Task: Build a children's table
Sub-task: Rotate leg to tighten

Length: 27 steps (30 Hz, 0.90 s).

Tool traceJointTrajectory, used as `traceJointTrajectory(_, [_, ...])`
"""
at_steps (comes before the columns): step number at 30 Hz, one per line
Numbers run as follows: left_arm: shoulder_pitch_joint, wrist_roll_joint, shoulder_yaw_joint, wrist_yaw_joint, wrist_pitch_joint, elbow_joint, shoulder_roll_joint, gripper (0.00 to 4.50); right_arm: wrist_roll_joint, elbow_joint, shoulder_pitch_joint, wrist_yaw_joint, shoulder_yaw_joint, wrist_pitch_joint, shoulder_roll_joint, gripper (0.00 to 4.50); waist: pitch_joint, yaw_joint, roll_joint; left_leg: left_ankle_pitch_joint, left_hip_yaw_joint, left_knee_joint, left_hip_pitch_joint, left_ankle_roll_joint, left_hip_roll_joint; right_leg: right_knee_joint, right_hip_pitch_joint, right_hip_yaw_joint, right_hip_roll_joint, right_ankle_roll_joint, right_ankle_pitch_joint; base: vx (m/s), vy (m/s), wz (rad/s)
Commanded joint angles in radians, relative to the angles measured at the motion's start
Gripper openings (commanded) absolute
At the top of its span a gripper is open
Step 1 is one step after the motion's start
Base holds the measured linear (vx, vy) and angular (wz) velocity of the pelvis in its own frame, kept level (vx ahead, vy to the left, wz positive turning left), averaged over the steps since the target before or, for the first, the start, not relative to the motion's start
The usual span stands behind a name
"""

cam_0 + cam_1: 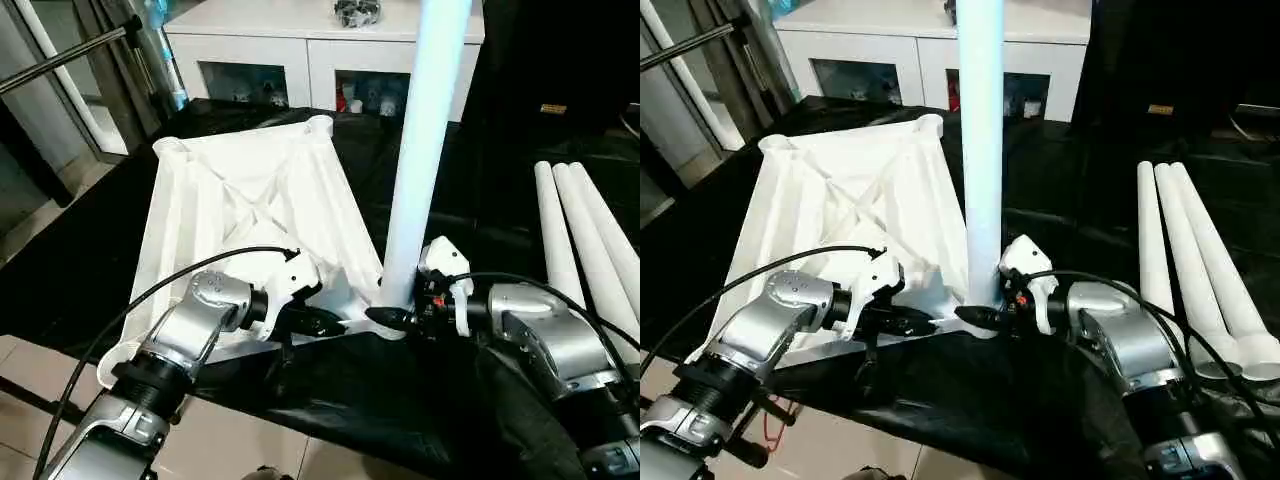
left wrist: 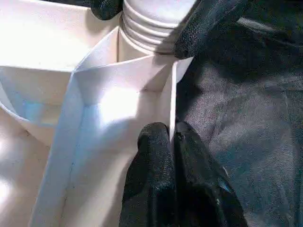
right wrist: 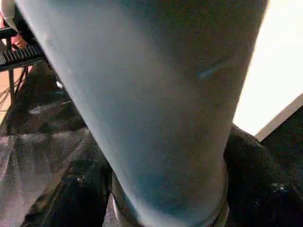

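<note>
The white tabletop (image 1: 250, 200) lies ribbed side up on a black cloth. One white leg (image 1: 420, 150) stands upright in its near right corner socket, and its threaded end (image 2: 151, 23) sits at the socket's mouth. My right gripper (image 1: 390, 317) is shut around this leg's base; its black fingers (image 3: 71, 198) flank the tube (image 3: 156, 104). My left gripper (image 1: 335, 322) is shut on the tabletop's thin near rim beside that socket, fingers (image 2: 151, 156) pinching the wall. Three spare legs (image 1: 590, 250) lie side by side to the right.
A white cabinet (image 1: 310, 50) with glass doors stands behind the work surface. A metal stand pole (image 1: 60, 60) crosses the upper left. The black cloth (image 1: 380, 400) hangs over the near edge, with tiled floor (image 1: 20, 370) below on the left.
</note>
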Motion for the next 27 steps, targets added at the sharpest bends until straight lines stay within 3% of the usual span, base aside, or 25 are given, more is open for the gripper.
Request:
traceJointTrajectory(1, [-0.005, -0.026, -0.014, -0.013, 0.002, -0.034, -0.015, 0.00, 0.020, -0.027, 0.012, 0.011, 0.033, 0.019, 0.022, 2.75, -0.065, -0.001, -0.013, -0.149, -0.024, -0.063, 0.016, 0.083, 0.061, -0.075, 0.049, 0.049, -0.087, -0.233, -0.146, 0.000, 0.000, 0.00])
traceJointTrajectory(4, [-0.035, -0.011, 0.019, 0.101, 0.019, 0.018, -0.072, 0.00, -0.016, 0.037, 0.002, -0.138, 0.004, 0.017, 0.098, 2.74, -0.064, -0.004, -0.015, -0.145, -0.024, -0.064, 0.015, 0.075, 0.060, -0.074, 0.047, 0.049, -0.087, -0.235, -0.146, 0.000, 0.000, 0.00])
traceJointTrajectory(5, [-0.046, -0.004, 0.030, 0.139, 0.023, 0.036, -0.090, 0.00, -0.027, 0.060, -0.004, -0.184, -0.006, 0.019, 0.121, 2.74, -0.062, -0.009, -0.019, -0.156, -0.023, -0.066, 0.015, 0.066, 0.057, -0.078, 0.047, 0.048, -0.087, -0.234, -0.167, 0.000, 0.000, 0.00])
traceJointTrajectory(8, [-0.072, 0.005, 0.049, 0.211, 0.034, 0.074, -0.126, 0.00, -0.043, 0.110, -0.022, -0.265, -0.022, 0.027, 0.161, 2.74, -0.058, -0.018, -0.018, -0.191, -0.024, -0.069, 0.017, 0.045, 0.054, -0.086, 0.047, 0.048, -0.086, -0.210, -0.251, 0.000, 0.000, 0.00])
traceJointTrajectory(11, [-0.140, 0.020, 0.093, 0.374, 0.057, 0.164, -0.213, 0.00, -0.077, 0.237, -0.073, -0.466, -0.058, 0.048, 0.262, 2.74, -0.056, -0.027, -0.022, -0.219, -0.024, -0.068, 0.023, 0.028, 0.048, -0.097, 0.045, 0.048, -0.087, -0.193, -0.317, 0.000, 0.000, 0.00])
traceJointTrajectory(14, [-0.172, 0.029, 0.101, 0.456, 0.059, 0.201, -0.265, 0.00, -0.114, 0.339, -0.120, -0.650, -0.082, 0.047, 0.338, 2.74, -0.052, -0.039, -0.019, -0.237, -0.029, -0.073, 0.024, 0.013, 0.048, -0.099, 0.044, 0.047, -0.088, -0.182, -0.356, 0.000, 0.000, 0.00])
traceJointTrajectory(15, [-0.172, 0.029, 0.101, 0.456, 0.059, 0.201, -0.265, 0.00, -0.114, 0.339, -0.120, -0.650, -0.082, 0.047, 0.338, 2.74, -0.053, -0.043, -0.020, -0.245, -0.030, -0.075, 0.023, 0.014, 0.047, -0.101, 0.048, 0.046, -0.087, -0.176, -0.357, 0.000, 0.000, 0.00])
traceJointTrajectory(16, [-0.177, 0.031, 0.101, 0.470, 0.060, 0.206, -0.274, 0.00, -0.121, 0.357, -0.129, -0.677, -0.082, 0.039, 0.352, 3.30, -0.055, -0.041, -0.020, -0.242, -0.029, -0.073, 0.024, 0.016, 0.049, -0.100, 0.047, 0.048, -0.088, -0.176, -0.344, 0.000, 0.000, 0.00])
traceJointTrajectory(17, [-0.175, 0.033, 0.098, 0.469, 0.057, 0.204, -0.279, 0.00, -0.118, 0.368, -0.135, -0.686, -0.092, 0.035, 0.369, 3.44, -0.057, -0.040, -0.021, -0.229, -0.027, -0.073, 0.024, 0.024, 0.049, -0.098, 0.047, 0.050, -0.088, -0.183, -0.310, 0.000, 0.000, 0.00])
traceJointTrajectory(21, [-0.149, 0.035, 0.083, 0.416, 0.042, 0.175, -0.261, 0.00, -0.090, 0.346, -0.137, -0.625, -0.115, 0.034, 0.379, 3.66, -0.058, -0.038, -0.022, -0.200, -0.026, -0.072, 0.019, 0.049, 0.050, -0.093, 0.051, 0.050, -0.088, -0.195, -0.256, 0.000, 0.000, 0.00])
traceJointTrajectory(24, [-0.123, 0.025, 0.064, 0.353, 0.023, 0.145, -0.230, 0.00, -0.103, 0.322, -0.136, -0.577, -0.092, -0.001, 0.350, 3.91, -0.057, -0.040, -0.021, -0.209, -0.027, -0.073, 0.015, 0.052, 0.051, -0.094, 0.053, 0.050, -0.092, -0.194, -0.271, 0.000, 0.000, 0.00])
traceJointTrajectory(27, [-0.104, 0.018, 0.050, 0.312, 0.024, 0.116, -0.206, 0.00, -0.101, 0.279, -0.124, -0.506, -0.062, -0.019, 0.312, 4.00, -0.057, -0.038, -0.020, -0.207, -0.025, -0.073, 0.021, 0.053, 0.054, -0.093, 0.050, 0.051, -0.089, -0.201, -0.259, 0.000, 0.000, 0.00])
